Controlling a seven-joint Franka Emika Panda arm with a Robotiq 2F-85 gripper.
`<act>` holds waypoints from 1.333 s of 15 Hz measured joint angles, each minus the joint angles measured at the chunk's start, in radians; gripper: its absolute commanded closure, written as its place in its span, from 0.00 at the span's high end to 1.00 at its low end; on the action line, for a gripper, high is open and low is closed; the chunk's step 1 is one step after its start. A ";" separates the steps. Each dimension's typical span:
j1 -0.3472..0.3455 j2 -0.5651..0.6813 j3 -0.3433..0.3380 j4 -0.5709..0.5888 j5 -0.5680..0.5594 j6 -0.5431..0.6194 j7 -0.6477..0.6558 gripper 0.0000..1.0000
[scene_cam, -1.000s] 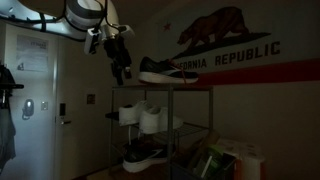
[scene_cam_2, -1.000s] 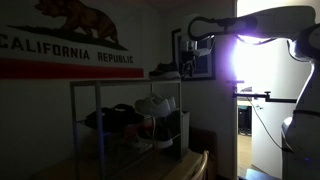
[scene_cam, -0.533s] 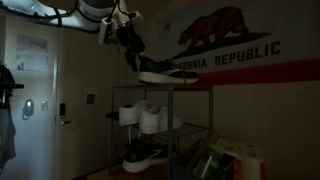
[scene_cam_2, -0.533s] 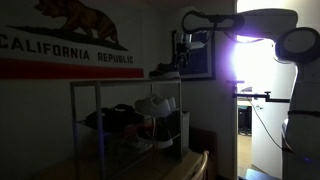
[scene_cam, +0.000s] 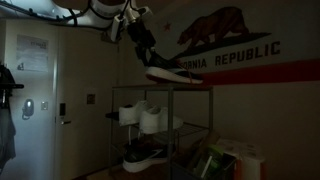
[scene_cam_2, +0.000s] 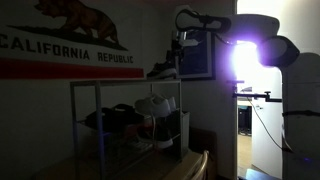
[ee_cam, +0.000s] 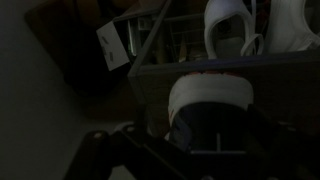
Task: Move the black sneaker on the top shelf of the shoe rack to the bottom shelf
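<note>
The black sneaker lies on the top shelf of the wire shoe rack, heel slightly raised, toe pointing down. It also shows in an exterior view. My gripper is at its heel end, reaching down from above, and shows in an exterior view too. In the wrist view the sneaker's pale heel sits between the dark fingers of my gripper, which look spread on either side of it. The scene is very dark. The bottom shelf holds another dark sneaker.
Bulky white shoes stand on the middle tier, seen also in the wrist view. A California flag hangs behind the rack. A door is beside it. Boxes sit on the floor. A bright lamp glares.
My gripper rose a little and shifted sideways at the sneaker's heel. The sneaker has shifted slightly along the shelf and tilted.
</note>
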 measured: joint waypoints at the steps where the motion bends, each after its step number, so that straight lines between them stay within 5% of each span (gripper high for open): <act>1: 0.001 0.014 0.000 0.025 0.000 -0.006 0.000 1.00; 20: 0.009 0.188 -0.032 0.231 -0.029 0.032 0.117 1.00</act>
